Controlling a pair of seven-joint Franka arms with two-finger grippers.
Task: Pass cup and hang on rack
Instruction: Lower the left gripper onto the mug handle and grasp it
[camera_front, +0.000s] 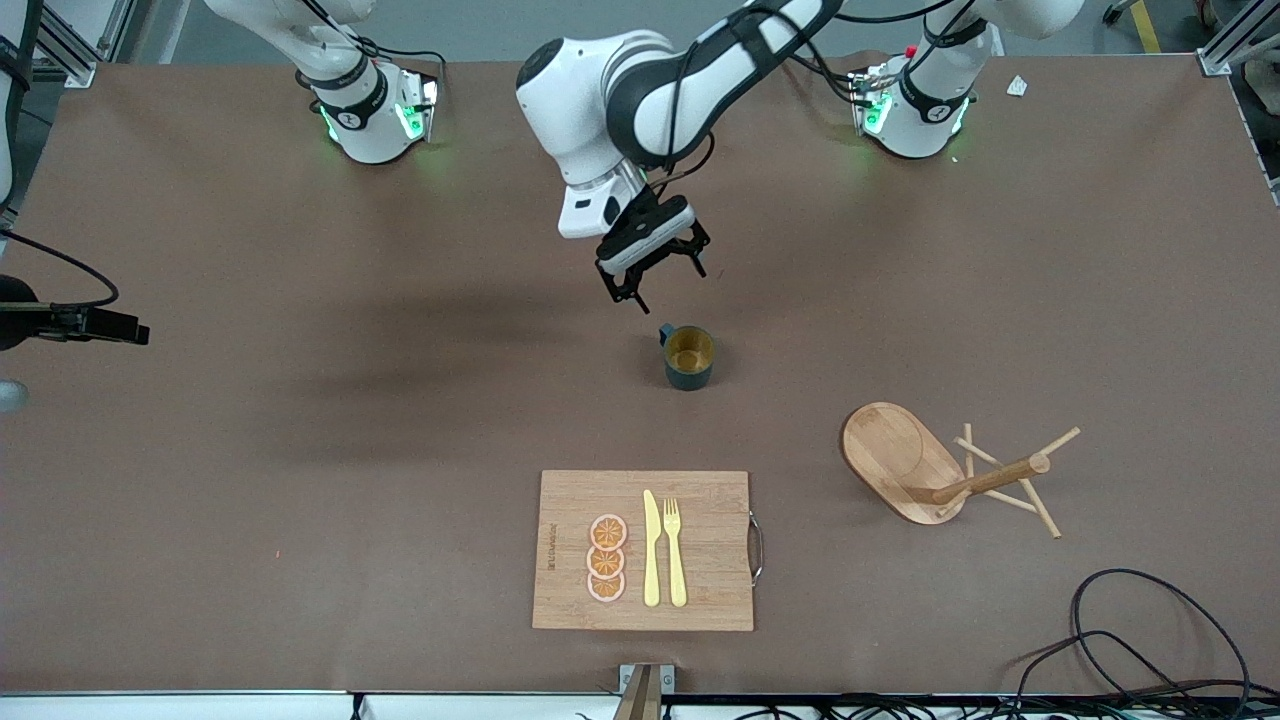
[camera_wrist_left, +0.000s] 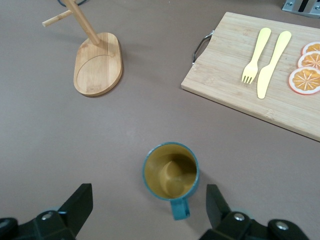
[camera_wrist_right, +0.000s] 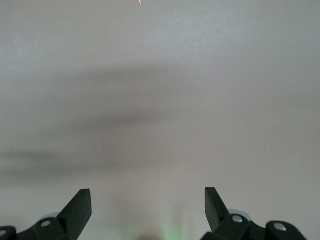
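Cup: your small dark teal ribbed mug (camera_front: 688, 357) with the yellowish-tan inside stands upright and empty on the brown table (camera_front: 300, 450), near the middle. Its loop handle points toward the robots' bases.
Left gripper: your left gripper (camera_front: 653, 279) hangs in the air well above the table beside the mug, on the side of the bases. Its black fingers (camera_wrist_left: 80, 202) are spread wide apart, with nothing between them. In the left wrist view the mug's handle sits between the two fingertips, and nothing touches the mug.
Rack: your light wooden mug tree (camera_front: 940, 468) stands toward the left arm's end of the table, nearer the front camera than the mug and well apart from it. You see its oval flat base, central post and thin angled pegs. No mug hangs on it.
Board: a rectangular bamboo cutting board (camera_front: 644, 550) with a metal handle lies nearer the front camera than the mug. On it you have a pale yellow knife (camera_front: 651, 548), a pale yellow fork (camera_front: 675, 550) and three orange slices (camera_front: 606, 559).
Right gripper: your right gripper (camera_wrist_right: 148, 207) waits over bare table, fingers spread apart and holding nothing.
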